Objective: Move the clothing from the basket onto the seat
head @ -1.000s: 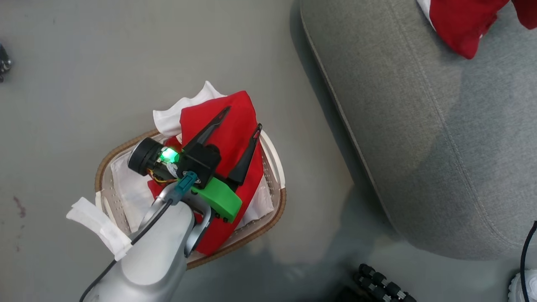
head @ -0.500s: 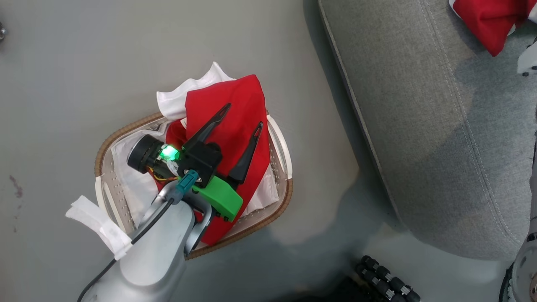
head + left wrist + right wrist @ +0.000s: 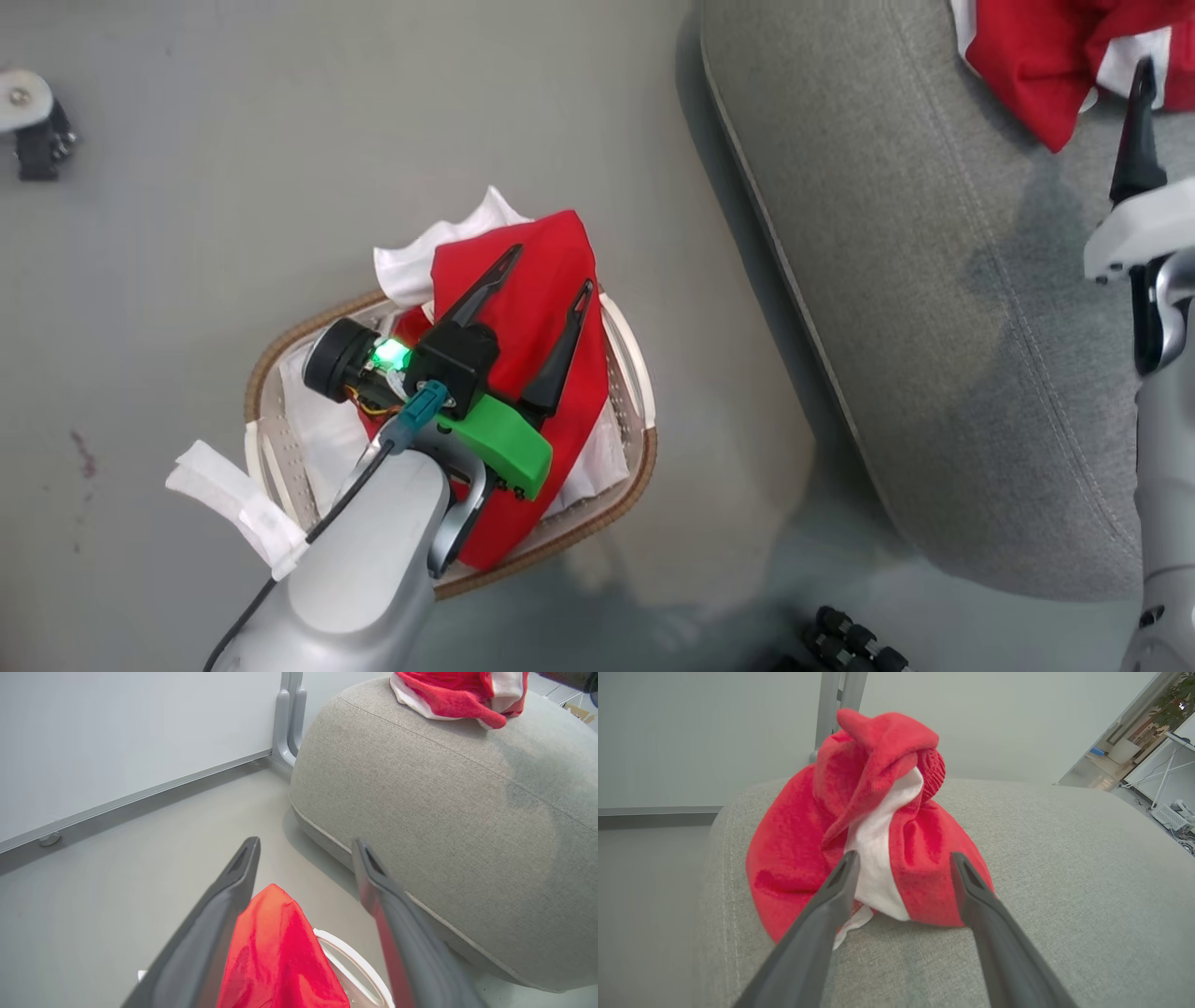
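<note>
A bright red garment is heaped in the white basket with the brown rim on the floor. My left gripper hovers open just above it, one finger to each side of the red fold. The left wrist view looks along the gripper toward the grey sofa. A second red garment with white panels lies bunched on the sofa. My right gripper stands open right before that bundle, its fingers just above the cushion, holding nothing.
The basket's white lining spills over the far rim. A black ribbed part lies on the floor below the sofa. A small grey and black part sits at the upper left. A wall and grey post stand behind.
The head camera has shifted. My right arm and gripper have come into the head view over the sofa near the red bundle. The left gripper stays open over the basket.
</note>
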Motion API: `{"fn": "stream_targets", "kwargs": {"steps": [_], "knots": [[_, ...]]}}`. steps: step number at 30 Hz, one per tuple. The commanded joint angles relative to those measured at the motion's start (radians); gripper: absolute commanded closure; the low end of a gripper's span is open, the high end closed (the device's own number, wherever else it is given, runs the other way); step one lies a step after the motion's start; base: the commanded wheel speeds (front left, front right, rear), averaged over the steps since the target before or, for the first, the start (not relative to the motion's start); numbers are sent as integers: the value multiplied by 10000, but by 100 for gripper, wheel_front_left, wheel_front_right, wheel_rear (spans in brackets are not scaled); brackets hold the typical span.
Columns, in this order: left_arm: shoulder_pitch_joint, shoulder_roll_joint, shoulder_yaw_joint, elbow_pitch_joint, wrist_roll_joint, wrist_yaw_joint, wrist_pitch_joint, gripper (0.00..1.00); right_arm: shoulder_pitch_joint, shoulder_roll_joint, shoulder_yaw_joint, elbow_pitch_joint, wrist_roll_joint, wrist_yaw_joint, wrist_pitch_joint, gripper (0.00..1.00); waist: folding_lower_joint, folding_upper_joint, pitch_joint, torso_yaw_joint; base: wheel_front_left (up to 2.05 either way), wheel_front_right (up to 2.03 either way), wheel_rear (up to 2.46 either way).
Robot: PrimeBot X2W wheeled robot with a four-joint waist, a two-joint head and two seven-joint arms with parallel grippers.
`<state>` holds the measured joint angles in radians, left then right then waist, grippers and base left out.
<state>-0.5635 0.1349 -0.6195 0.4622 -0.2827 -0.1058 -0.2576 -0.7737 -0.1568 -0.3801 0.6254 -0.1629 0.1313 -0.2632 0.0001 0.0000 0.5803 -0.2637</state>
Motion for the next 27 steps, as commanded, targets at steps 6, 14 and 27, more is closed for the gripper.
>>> {"fn": "stream_targets", "kwargs": {"steps": [6, 14, 27], "knots": [[440, -294, 438, 75, -318, -20, -86, 0, 716, -224, 316, -99, 70, -10, -25, 0, -1, 0, -1560, 487, 0, 0, 0], [1327, -475, 1662, -220, -534, 123, -81, 0, 850, 117, 1013, -257, 100, -10, -24, 0, -1, 0, -3075, 995, 0, 0, 0], [3380, -749, 3747, -394, -386, 223, -70, 0, 2677, 908, 2419, -990, 1017, -10, -24, 0, -1, 0, -5133, 2145, 0, 0, 0]]}}
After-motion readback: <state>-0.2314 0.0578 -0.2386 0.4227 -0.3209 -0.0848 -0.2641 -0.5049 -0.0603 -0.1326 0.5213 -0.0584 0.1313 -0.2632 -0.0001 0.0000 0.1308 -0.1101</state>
